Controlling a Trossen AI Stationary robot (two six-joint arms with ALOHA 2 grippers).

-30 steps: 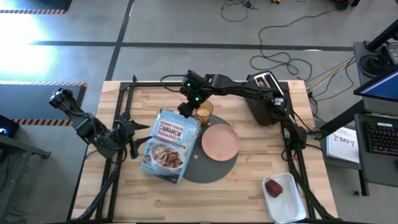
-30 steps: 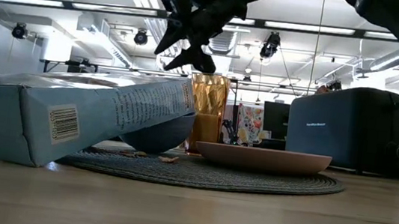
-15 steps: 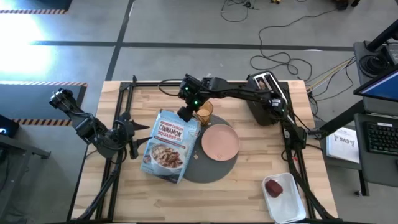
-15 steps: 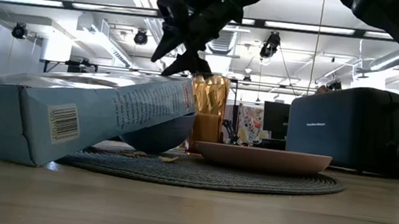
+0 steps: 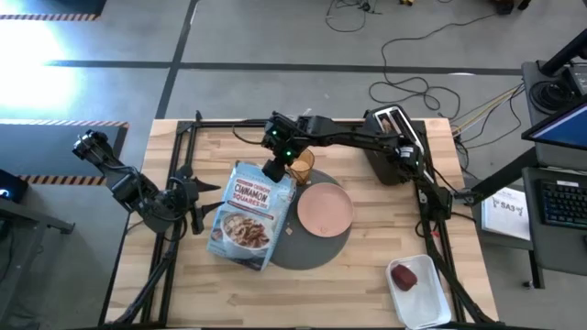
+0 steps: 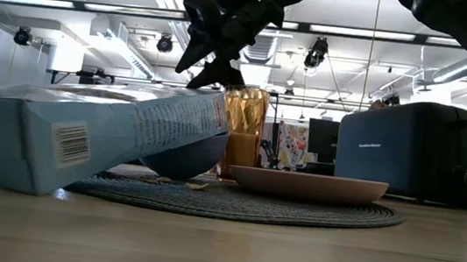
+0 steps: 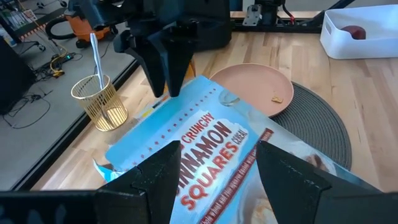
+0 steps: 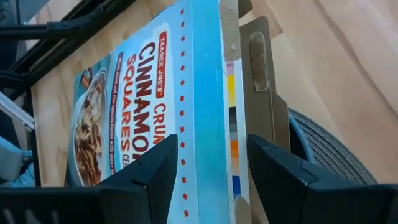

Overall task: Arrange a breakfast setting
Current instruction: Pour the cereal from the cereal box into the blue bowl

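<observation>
Wooden bench (image 5: 367, 266): cereal box (image 5: 249, 213) lies propped over blue bowl (image 6: 188, 156) on grey mat (image 5: 316, 246). Right gripper (image 5: 275, 169) above box's top edge, fingers parted, empty. Left gripper (image 5: 197, 203) waits beside box, fingers parted. Risk: nudged box slides, tips amber tumbler (image 5: 300, 166).

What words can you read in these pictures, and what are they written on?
"TRADER JOE'S": cereal box, front face.
"CRUNCHY CINNAMON SQUARES CEREAL": same box front, clearest in the left wrist view.
Toaster: small white wording, too blurred to read.
Box side panel: fine print and barcode, too small to read.
</observation>
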